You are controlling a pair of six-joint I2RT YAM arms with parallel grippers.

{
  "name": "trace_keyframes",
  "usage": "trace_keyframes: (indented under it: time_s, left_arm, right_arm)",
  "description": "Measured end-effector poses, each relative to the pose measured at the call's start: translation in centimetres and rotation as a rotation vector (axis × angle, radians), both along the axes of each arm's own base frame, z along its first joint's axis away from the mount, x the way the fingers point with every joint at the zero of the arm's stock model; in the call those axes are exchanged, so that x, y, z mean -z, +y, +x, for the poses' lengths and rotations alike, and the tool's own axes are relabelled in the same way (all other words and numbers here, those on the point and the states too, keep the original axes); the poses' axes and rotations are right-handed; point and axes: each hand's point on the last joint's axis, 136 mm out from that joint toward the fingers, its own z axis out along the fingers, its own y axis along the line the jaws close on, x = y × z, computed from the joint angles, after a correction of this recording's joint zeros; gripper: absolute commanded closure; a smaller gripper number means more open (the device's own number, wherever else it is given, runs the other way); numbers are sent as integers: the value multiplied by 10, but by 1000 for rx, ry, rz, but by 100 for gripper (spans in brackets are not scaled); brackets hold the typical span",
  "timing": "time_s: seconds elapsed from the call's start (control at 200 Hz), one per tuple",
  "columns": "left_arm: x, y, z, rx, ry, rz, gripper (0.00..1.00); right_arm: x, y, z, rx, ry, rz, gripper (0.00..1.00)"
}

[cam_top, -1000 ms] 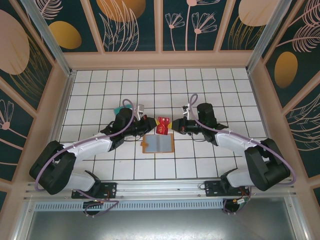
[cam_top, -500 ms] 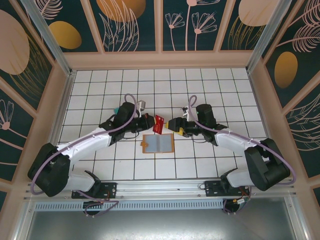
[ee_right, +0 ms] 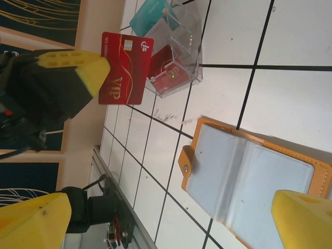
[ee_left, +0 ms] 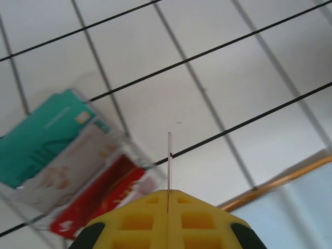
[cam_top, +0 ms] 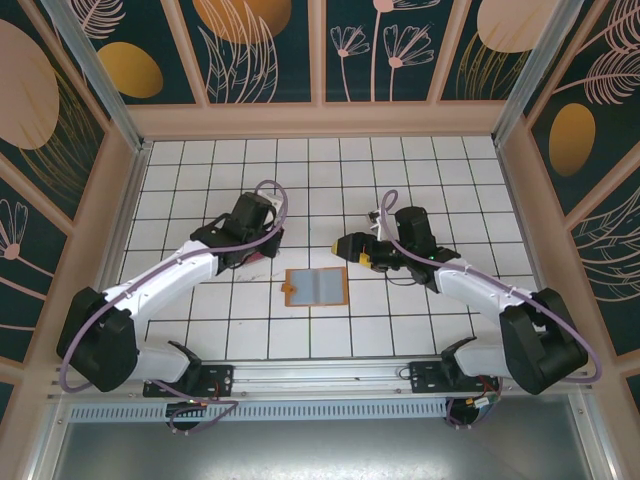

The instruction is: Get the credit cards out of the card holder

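- Assessing progress: the card holder [cam_top: 316, 288] lies open on the desk [cam_top: 440, 180]. Both grey-clear sleeves look empty, with no card colour showing through.
- Three credit cards lie in a clear tray [ee_right: 182, 32]: a teal card [ee_left: 44, 137], a pale card [ee_left: 67, 174] and a red card [ee_left: 98, 199].
- A fourth, the red VIP card [ee_right: 124, 67], is off the desk and close to that tray. It is not yet set down.
- Remaining work, as judged: deposit the VIP card with the others. No further card is visible in the holder.
- Left gripper [ee_left: 168, 199]: pressed together on the VIP card, pinching it by one edge.
- Right gripper [cam_top: 345, 245]: spread wide, holding nothing, above the desk just beyond the holder.
- VIP card orientation: in the left wrist view it stands edge-on, projecting straight out from the fingertips. In the right wrist view its long axis appears to run crosswise to the fingers.
- Card holder orientation: sleeves face up. In the top view, the long axis runs left to right and the fold runs near to far.
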Motion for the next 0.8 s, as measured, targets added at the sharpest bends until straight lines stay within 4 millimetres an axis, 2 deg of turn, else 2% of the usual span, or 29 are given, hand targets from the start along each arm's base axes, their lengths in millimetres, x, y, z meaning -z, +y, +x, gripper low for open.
trace_keyframes:
  time_s: [0.125,0.52,0.801]
  left_arm:
    - [3,15,6,78,-27,112,100]
    - [6,21,4,373,-105,370,100]
    - [15,24,1,485,-115,463,100]
  right_arm:
    - [-1,-1,-1,-3,-7,-5,1]
    - [-2,-2,-1,3,-14,-8,1]
    - [-2,-2,-1,2,-17,-8,1]
